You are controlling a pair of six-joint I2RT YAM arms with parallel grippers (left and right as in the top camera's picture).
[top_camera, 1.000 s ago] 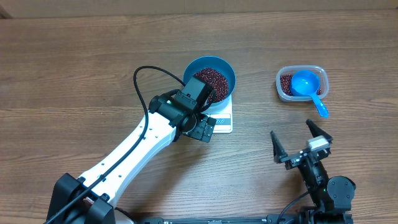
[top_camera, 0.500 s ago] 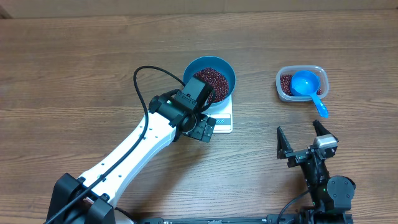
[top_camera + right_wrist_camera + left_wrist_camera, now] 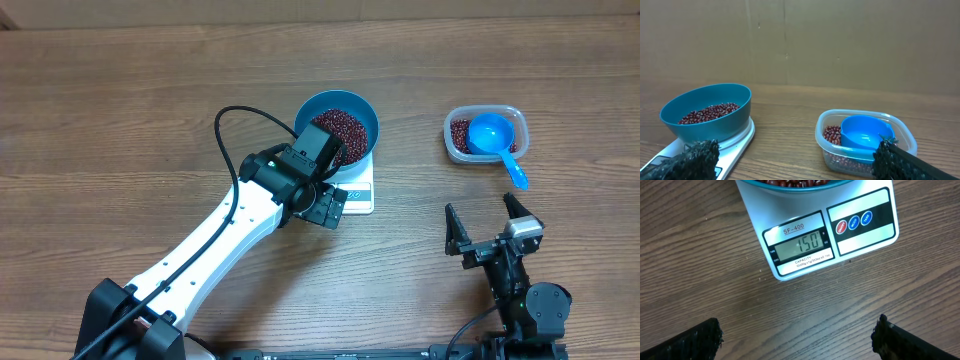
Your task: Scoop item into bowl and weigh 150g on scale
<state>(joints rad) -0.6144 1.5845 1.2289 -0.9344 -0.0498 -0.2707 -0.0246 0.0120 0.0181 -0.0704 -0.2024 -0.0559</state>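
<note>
Two arms are in view over a wooden table (image 3: 120, 90). Left arm (image 3: 220, 235) runs as a long white link from its base at the near-left edge diagonally up to the middle, wrist bent down over the near side of the scale (image 3: 358, 192). Left gripper (image 3: 797, 342) hangs above bare wood just in front of the scale, jaws spread wide with nothing between them; only the two dark fingertips (image 3: 692, 342) show at the lower corners of the wrist view. Right arm sits folded low at the near-right edge, and the right gripper (image 3: 478, 208) points away from the base toward the clear plastic tub (image 3: 510, 115), jaws also wide and empty, apart from the tub. The blue bowl (image 3: 368, 115) stands on the scale's platform and holds a heap of red-brown beans (image 3: 338, 130); the display (image 3: 800, 244) reads 150. The tub lies well to the right of the scale, some beans in it and a blue scoop (image 3: 490, 133) resting inside, handle sticking out over the near rim. Open wood lies between scale and tub, across the far side of the table, and along the left half. A black cable (image 3: 225, 135) loops beside the bowl's left side.
</note>
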